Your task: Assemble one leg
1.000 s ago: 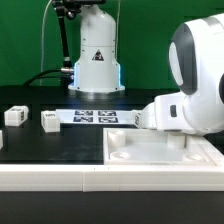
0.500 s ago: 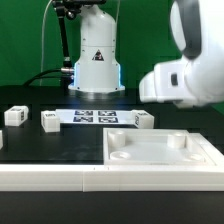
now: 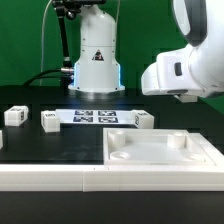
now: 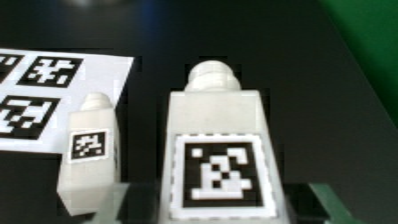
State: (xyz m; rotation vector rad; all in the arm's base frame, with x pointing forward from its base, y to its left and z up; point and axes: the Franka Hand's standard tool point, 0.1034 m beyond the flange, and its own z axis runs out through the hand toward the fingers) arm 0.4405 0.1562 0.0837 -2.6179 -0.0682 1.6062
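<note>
The gripper [image 4: 222, 205] is closed on the leg [image 4: 217, 130], with its jaws tight against the block's 2 sides and the tagged face toward the wrist camera. Below it, another leg [image 4: 86, 150] lies on the table [image 3: 60, 145], just beside the marker board [image 4: 45, 90].

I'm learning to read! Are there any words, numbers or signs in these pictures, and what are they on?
No words or numbers can be read.
Triangle sign on the white robot base: too small to read.
Tags on the leg and the marker board: black-and-white patterns, no letters.
</note>
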